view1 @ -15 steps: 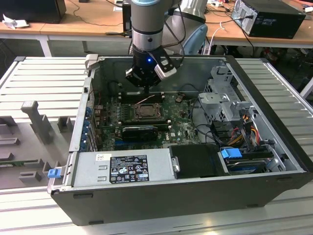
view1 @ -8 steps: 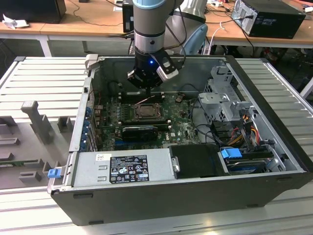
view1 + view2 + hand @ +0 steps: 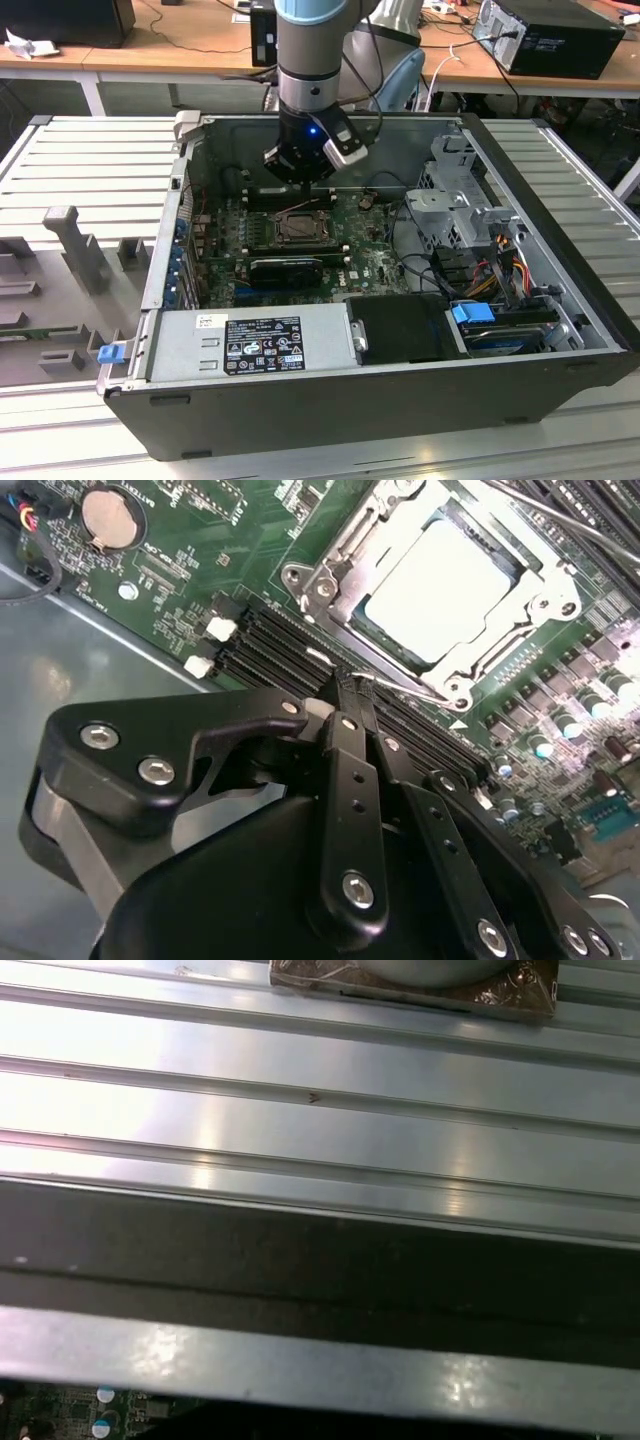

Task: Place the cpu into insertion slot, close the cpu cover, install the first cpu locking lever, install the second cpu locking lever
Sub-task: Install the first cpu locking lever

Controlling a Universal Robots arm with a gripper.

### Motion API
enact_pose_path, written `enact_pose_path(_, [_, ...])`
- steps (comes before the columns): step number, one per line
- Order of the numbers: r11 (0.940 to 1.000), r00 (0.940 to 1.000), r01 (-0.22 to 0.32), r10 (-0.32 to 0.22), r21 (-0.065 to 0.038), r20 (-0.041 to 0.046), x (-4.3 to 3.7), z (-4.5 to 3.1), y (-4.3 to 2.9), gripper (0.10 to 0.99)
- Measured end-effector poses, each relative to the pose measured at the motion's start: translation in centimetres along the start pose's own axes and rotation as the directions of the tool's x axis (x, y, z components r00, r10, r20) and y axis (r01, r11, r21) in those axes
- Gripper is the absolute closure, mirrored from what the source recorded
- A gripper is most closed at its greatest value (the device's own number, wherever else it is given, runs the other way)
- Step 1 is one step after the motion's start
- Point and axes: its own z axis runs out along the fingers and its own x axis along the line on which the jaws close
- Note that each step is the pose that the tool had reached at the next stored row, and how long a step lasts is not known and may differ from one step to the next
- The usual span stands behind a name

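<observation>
The cpu, a pale silver square, lies in the insertion slot on the green board. The cpu cover, a metal frame, lies flat around it with the chip showing through its window. A thin silver locking lever runs along the cover's near edge. My gripper is shut, and its joined fingertips touch the lever's hooked end. In the exterior view the gripper hangs just behind the slot, inside the open case. A second thin metal rod runs along the cover's far side.
Black memory slots lie between my fingers and the socket, with a coin battery beyond. A long black graphics card, the power supply and a drive cage crowd the case. The ribbed metal table surrounds it.
</observation>
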Motion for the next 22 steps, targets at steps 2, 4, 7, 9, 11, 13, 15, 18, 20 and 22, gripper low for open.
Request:
enact_pose_path(2, [1.0, 1.0, 0.0, 0.0, 0.0, 0.0, -0.04, 0.16, -0.02, 0.98])
enact_pose_path(4, [1.0, 1.0, 0.0, 0.0, 0.0, -0.0001, -0.08, 0.34, -0.04, 0.98])
enact_pose_path(7, [1.0, 1.0, 0.0, 0.0, 0.0, 0.0, -0.22, 0.72, -0.09, 0.98])
enact_pose_path(9, [1.0, 1.0, 0.0, 0.0, 0.0, 0.0, -0.32, 0.96, -0.12, 0.98])
enact_pose_path(11, [1.0, 1.0, -0.001, 0.001, 0.0, 0.0001, -0.38, 1.07, -0.14, 0.98])
enact_pose_path(13, [1.0, 1.0, -0.004, 0.004, 0.0, 0.0002, -0.4, 1.13, -0.15, 0.98])
enact_pose_path(15, [0.9999, 0.9999, -0.013, 0.013, 0.001, 0.001, -0.43, 1.2, -0.16, 0.98])
enact_pose_path(18, [0.9999, 0.9999, -0.015, 0.015, 0.001, 0.0012, -0.43, 1.33, -0.35, 0.98])
enact_pose_path(20, [0.9999, 0.9999, -0.015, 0.015, 0.001, 0.0012, -0.41, 1.38, -0.48, 0.98])
enact_pose_path(22, [0.9999, 0.9999, -0.015, 0.015, 0.001, 0.0011, -0.41, 1.41, -0.51, 0.98])
